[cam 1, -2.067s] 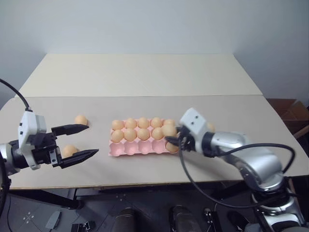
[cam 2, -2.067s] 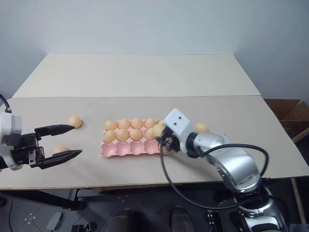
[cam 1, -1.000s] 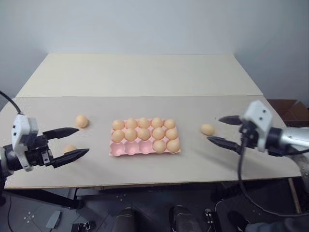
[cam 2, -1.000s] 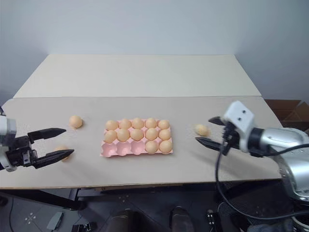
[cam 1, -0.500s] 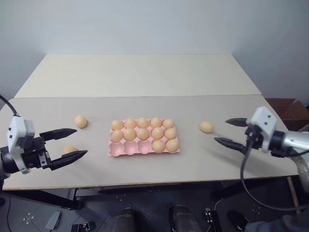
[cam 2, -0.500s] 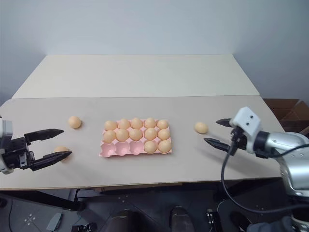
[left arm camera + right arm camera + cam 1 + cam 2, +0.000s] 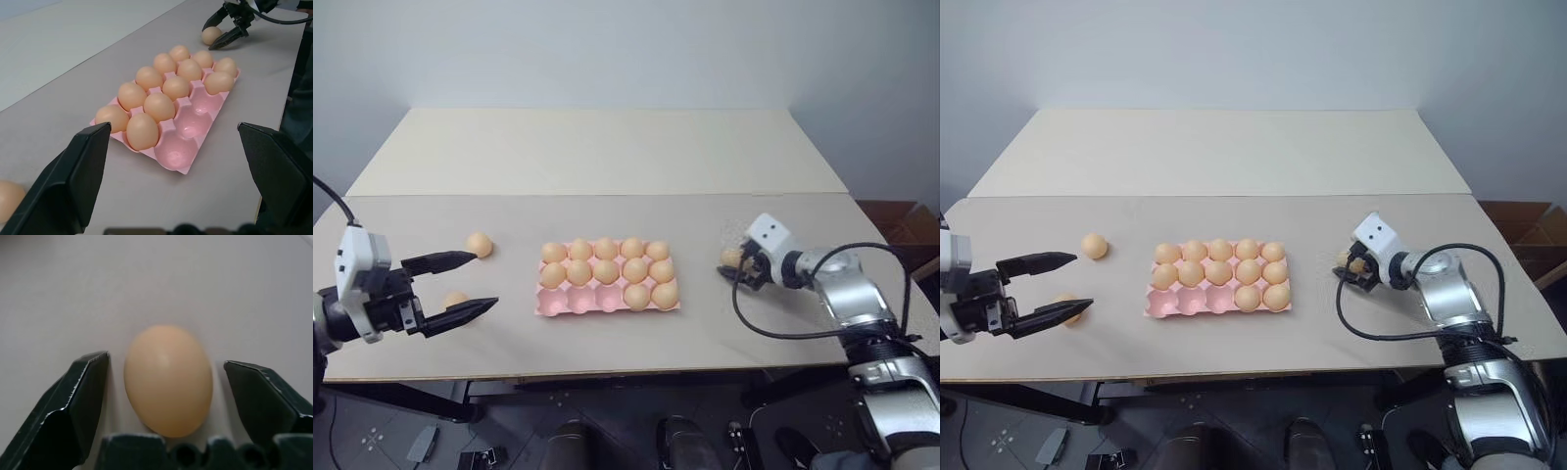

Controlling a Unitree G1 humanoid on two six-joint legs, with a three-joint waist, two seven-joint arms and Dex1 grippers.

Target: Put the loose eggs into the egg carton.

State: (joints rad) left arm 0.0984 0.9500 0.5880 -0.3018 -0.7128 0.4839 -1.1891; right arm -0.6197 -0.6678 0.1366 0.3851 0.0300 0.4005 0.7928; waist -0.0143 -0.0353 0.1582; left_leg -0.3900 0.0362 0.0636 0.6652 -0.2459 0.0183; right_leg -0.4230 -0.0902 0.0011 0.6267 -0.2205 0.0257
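Note:
The pink egg carton [image 7: 570,305] lies mid-table with several eggs in its cups; three cups at the left of its near row are bare. One loose egg [image 7: 168,379] lies on the table to the carton's right, between the fingers [image 7: 80,396] of my right gripper [image 7: 735,265], which is open, with a gap on each side of the egg. Two more loose eggs lie to the carton's left: one egg [image 7: 479,245] beyond my left gripper's far finger, another egg [image 7: 456,299] partly behind its fingers. My left gripper [image 7: 485,280] hovers wide open, holding nothing.
The cream table has a seam [image 7: 607,194] across its middle, with a second tabletop behind. A brown cardboard box [image 7: 901,227] sits off the right edge. The front edge [image 7: 607,372] runs close to the carton.
My right gripper has moved in from the right and lower, so that its fingers now straddle the loose egg, and they have widened. The left gripper has stayed in place.

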